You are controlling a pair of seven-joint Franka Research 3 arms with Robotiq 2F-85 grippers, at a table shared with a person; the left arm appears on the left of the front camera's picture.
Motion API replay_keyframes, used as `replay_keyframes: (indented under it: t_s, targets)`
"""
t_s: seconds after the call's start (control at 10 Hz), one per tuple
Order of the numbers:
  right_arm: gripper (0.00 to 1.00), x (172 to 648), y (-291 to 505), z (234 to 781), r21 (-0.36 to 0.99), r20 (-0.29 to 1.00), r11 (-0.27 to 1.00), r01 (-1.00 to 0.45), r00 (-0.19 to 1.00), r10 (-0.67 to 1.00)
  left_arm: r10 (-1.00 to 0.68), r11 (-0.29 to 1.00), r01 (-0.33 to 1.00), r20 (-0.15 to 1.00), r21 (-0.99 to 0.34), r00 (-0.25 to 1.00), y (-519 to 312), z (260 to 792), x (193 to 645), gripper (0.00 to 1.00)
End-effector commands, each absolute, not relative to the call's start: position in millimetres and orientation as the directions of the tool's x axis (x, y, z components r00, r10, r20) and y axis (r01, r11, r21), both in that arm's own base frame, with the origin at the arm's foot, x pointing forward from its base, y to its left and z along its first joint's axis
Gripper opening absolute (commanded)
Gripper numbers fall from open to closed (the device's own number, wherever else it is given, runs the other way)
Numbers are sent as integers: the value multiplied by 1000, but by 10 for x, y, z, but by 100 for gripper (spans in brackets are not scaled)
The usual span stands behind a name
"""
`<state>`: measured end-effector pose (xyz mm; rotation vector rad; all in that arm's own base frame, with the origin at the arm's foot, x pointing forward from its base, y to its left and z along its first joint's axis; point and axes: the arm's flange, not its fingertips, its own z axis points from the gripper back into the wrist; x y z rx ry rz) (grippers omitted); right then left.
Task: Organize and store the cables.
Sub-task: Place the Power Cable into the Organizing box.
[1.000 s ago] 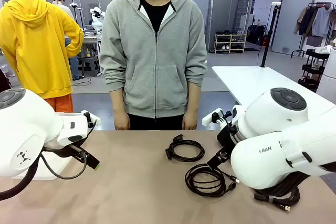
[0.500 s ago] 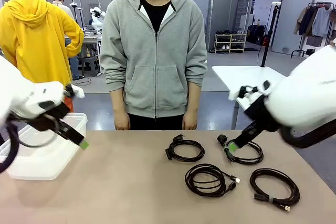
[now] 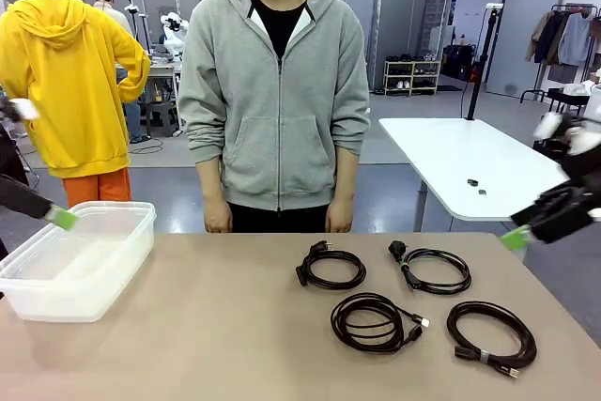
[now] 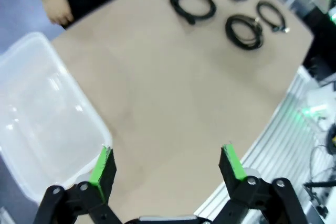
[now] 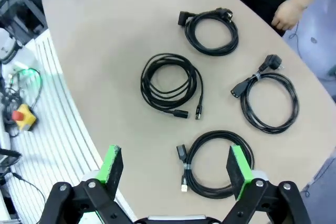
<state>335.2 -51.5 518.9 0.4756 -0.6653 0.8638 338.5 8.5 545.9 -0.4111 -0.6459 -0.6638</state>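
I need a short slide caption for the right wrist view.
Open right hand above four coiled black cables on the tan table.

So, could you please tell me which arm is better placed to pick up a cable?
Likely the right: the right pincer, open, faces the four coiled cables, while the left pincer, also open, is over by the clear bin, away from them.

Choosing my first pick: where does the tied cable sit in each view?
Front: tied cable lies at the near right corner of the table.
Left wrist: tied cable at upper right, the coil farthest right.
Right wrist: tied cable at bottom centre.
Shared landmark: the thick coil right beside it, toward the table's middle.
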Motion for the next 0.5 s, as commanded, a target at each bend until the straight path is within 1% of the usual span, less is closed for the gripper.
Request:
replay_keyframes:
  t_s: [0.0,0.2,0.3,0.4]
  targets:
    - [100,3016,-887,5130,111,769,557,-823,427,477,-382,744,653,713,-140,588,479,5413,3101,100]
    - [100,2757,-1181,5159,137,786,599,-789,455,419,-307,817,566,743,-115,595,878,5439,2832,100]
    - [100,2699,-1266,5158,140,786,617,-774,466,407,-264,850,516,760,-108,594,1024,5452,2739,100]
    - [100,2668,-1347,5170,135,791,634,-762,469,394,-244,876,472,752,-101,613,1107,5427,2696,100]
